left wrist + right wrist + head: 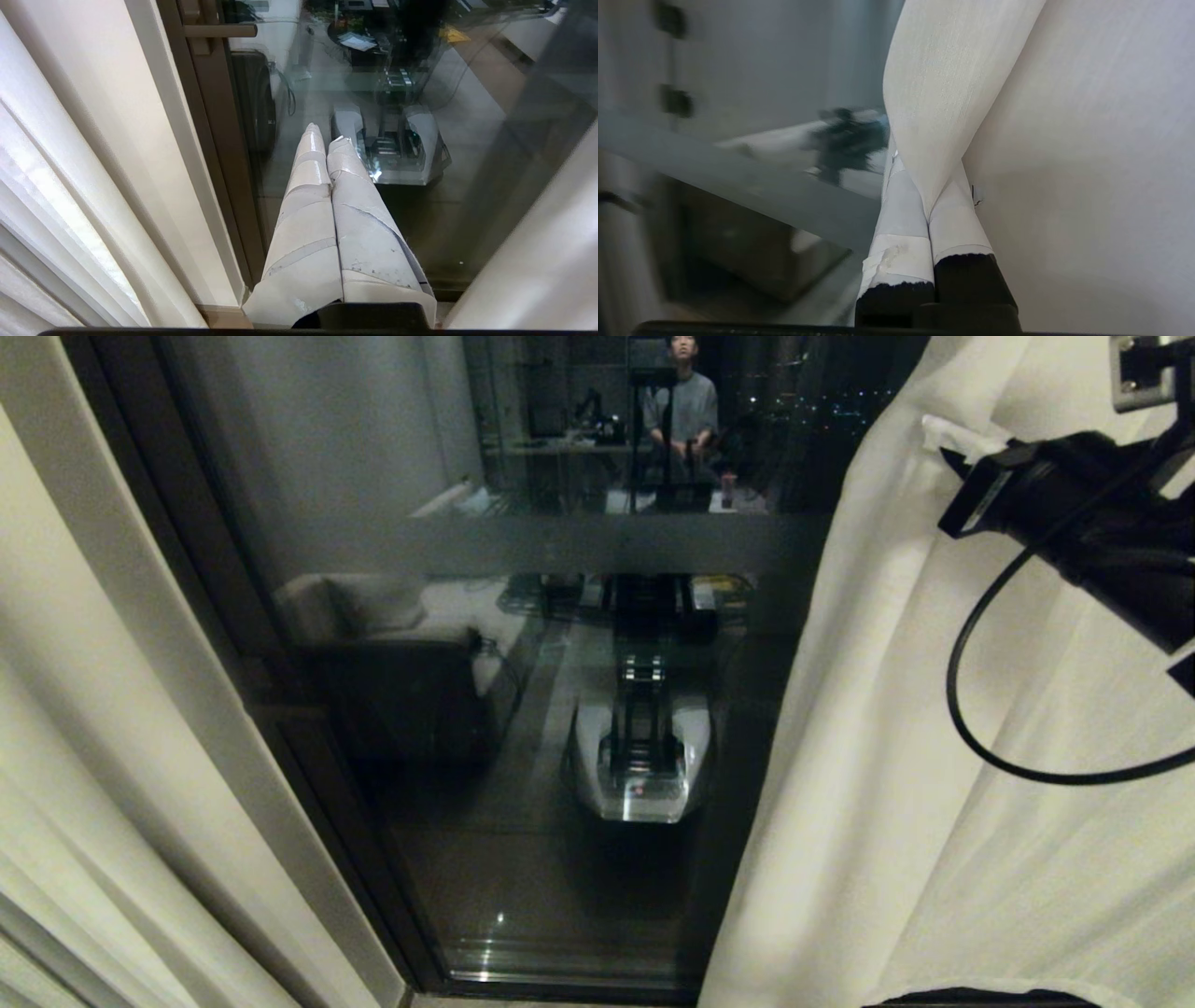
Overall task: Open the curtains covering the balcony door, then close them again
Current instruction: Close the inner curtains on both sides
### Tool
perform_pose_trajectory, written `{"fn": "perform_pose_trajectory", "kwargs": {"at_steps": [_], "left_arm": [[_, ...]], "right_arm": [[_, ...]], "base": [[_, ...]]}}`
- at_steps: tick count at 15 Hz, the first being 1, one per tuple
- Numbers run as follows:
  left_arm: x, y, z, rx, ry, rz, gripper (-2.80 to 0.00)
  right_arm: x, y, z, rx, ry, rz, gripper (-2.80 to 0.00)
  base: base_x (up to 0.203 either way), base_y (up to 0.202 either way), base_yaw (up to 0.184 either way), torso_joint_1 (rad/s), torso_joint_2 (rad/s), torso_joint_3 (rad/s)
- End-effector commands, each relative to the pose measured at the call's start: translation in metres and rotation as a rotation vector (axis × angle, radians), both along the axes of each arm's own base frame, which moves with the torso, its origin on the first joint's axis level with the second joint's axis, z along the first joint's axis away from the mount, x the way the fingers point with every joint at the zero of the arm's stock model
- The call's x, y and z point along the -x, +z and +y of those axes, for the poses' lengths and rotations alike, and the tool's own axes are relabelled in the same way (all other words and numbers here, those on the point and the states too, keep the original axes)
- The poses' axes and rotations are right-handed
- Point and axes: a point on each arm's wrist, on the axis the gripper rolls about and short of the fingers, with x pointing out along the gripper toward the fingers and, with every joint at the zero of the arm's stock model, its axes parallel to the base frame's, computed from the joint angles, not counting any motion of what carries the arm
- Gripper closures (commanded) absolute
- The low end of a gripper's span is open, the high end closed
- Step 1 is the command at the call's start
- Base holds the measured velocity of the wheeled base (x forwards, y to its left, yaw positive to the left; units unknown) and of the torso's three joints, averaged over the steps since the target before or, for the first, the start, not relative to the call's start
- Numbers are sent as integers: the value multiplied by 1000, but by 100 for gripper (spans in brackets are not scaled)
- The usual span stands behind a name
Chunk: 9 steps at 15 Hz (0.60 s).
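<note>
Two tall cream woven curtains (934, 756) hang parted, folds running floor to ceiling, baring the dark-framed, reflective glass balcony door (560, 709) between them. The right gripper (920, 186), high at the right panel's inner edge, is clamped on a fold of that fabric. The left gripper (327, 140), pressed together and empty, points toward the glass.

**3 views on 1 glass door**

The balcony door (523, 709) is seen from above and close by in the head view, framed by the curtains (934, 803). The same glass and left panel are shown lower down from behind the left gripper (327, 135). The right panel's fold is viewed very closely from behind the right gripper (924, 186).
</note>
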Motion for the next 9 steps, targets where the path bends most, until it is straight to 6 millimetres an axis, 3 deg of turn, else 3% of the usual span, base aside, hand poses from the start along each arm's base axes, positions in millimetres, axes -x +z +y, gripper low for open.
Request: {"fn": "perform_pose_trajectory", "kwargs": {"at_steps": [1,9], "left_arm": [[0,0,0,0,1,0,0],[0,0,0,0,1,0,0]], "right_arm": [[-6,-3,29,-2,52,2,0],[-3,-22,82,61,165,16,0]], "base": [[0,0,0,0,0,0],[0,0,0,0,0,0]]}}
